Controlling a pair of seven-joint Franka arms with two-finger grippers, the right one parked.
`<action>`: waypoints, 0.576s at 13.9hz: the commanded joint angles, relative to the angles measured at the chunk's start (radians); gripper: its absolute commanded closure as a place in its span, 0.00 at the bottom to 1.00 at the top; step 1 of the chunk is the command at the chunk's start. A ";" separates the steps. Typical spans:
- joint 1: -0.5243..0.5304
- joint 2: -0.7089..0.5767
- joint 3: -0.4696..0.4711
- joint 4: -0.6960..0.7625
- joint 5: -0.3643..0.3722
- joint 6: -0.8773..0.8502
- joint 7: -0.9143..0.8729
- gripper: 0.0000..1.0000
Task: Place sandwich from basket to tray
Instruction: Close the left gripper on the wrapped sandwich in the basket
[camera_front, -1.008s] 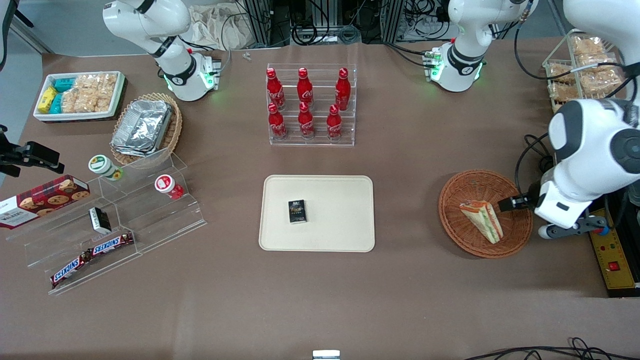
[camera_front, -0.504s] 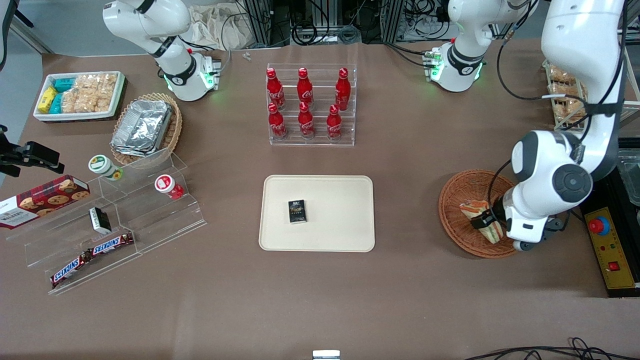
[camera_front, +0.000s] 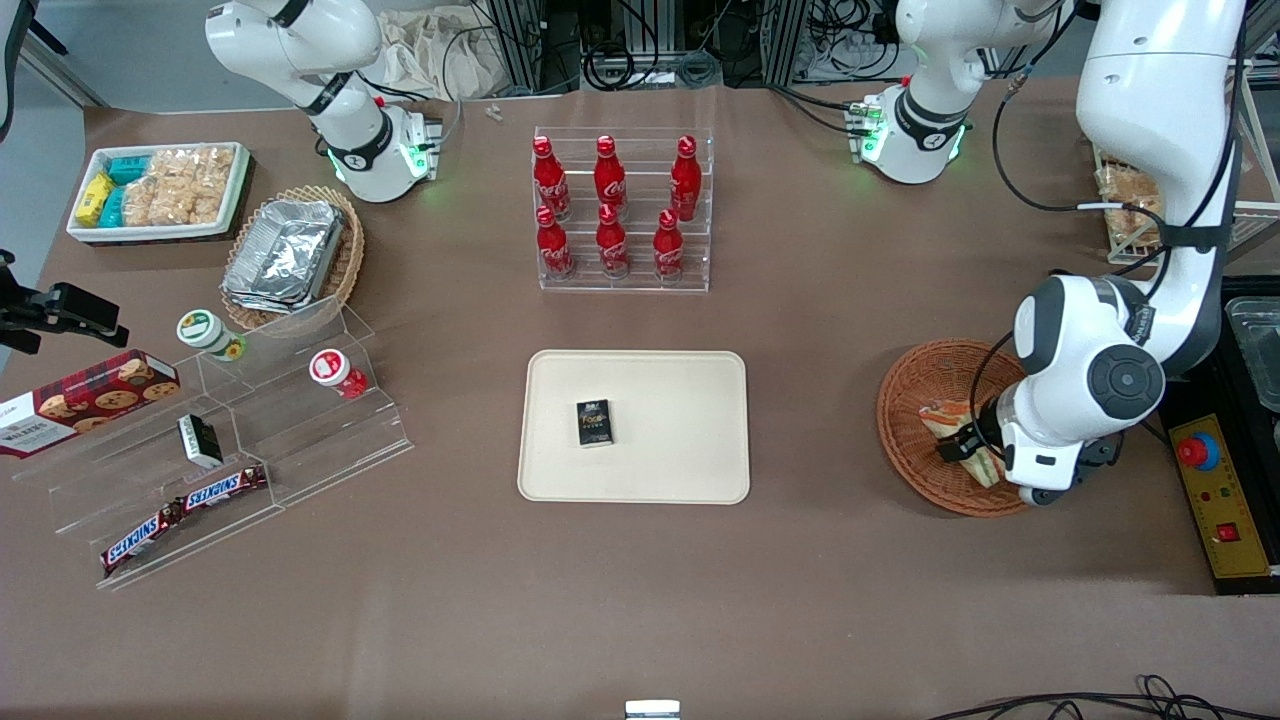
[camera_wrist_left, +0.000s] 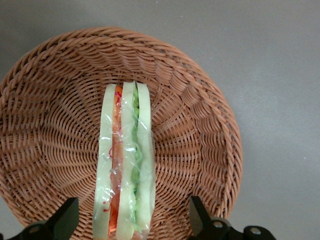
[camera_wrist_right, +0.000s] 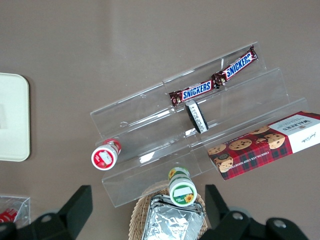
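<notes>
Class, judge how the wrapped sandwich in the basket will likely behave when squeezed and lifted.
The sandwich probably compresses: soft bread layers. Its clear wrap looks glossy, so it may slip. The open pincer is still above it, over the basket; it likely lifts easily.

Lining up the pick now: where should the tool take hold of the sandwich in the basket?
Probably from straight above, across the sandwich's two flat bread faces. It stands on edge in the basket, filling upward, and the open tool is still above it, not yet down beside its faces.
</notes>
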 joint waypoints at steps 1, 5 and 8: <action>-0.001 0.030 0.007 0.003 0.024 0.004 -0.025 0.01; 0.003 0.062 0.009 0.003 0.027 -0.001 -0.025 0.26; 0.002 0.071 0.007 0.009 0.035 -0.009 -0.057 0.76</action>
